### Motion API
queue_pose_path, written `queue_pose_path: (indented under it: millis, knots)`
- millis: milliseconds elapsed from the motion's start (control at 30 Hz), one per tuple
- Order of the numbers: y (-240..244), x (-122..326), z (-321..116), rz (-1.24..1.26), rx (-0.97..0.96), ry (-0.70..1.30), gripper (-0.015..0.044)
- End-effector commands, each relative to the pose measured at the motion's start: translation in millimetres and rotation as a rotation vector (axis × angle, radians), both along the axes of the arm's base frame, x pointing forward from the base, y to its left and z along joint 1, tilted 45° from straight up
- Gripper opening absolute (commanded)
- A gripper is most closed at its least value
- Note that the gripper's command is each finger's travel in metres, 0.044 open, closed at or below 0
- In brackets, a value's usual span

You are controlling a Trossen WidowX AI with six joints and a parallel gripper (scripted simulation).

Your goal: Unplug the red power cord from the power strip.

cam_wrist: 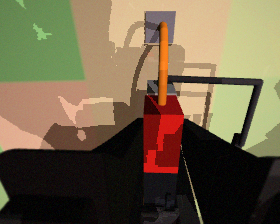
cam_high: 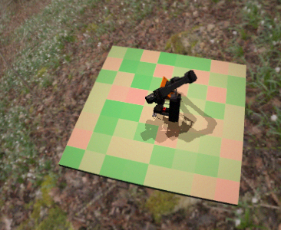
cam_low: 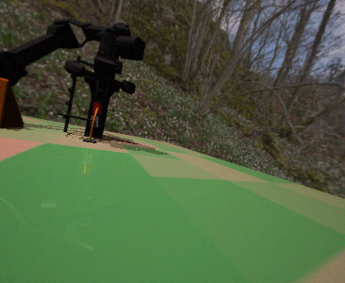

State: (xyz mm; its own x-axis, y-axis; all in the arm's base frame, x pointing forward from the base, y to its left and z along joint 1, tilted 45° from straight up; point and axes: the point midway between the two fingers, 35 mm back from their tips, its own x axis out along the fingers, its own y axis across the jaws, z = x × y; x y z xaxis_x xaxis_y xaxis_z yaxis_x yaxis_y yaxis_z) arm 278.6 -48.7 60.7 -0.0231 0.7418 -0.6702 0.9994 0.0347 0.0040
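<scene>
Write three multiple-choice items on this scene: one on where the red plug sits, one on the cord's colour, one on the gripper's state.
1. Where is the red plug?
A. Between the gripper's fingers
B. Lying loose on a green tile
C. On top of the orange block

2. What colour is the cord that leaves the plug?
A. Blue
B. Orange
C. White

3. What state is the gripper in?
A. Wide open, holding nothing
B. Shut on nothing
C. Shut on the plug

Key: 1 A, the wrist view shows the plug flanked by both black fingers. 2 B, an orange cord arcs from the plug to a small grey square on the board. 3 C, the fingers press against the plug's sides.
</scene>
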Motion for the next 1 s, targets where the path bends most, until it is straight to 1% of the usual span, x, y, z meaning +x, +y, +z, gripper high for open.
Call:
queue_pose_path:
  millis: [0, 233, 267, 433, 967]
  knots:
    - [-32.1, 1.4, -17.9, -0.016, -0.075, -0.009, 0.0]
    - [-41.6, 0.7, -24.3, -0.017, -0.075, -0.009, 0.0]
    - [-32.9, -0.6, -21.5, -0.013, -0.071, -0.001, 0.0026]
    - [-32.9, -0.6, -21.5, -0.013, -0.071, -0.001, 0.0157]
    - [-38.8, -0.8, -16.1, -0.018, -0.071, -0.007, 0.016]
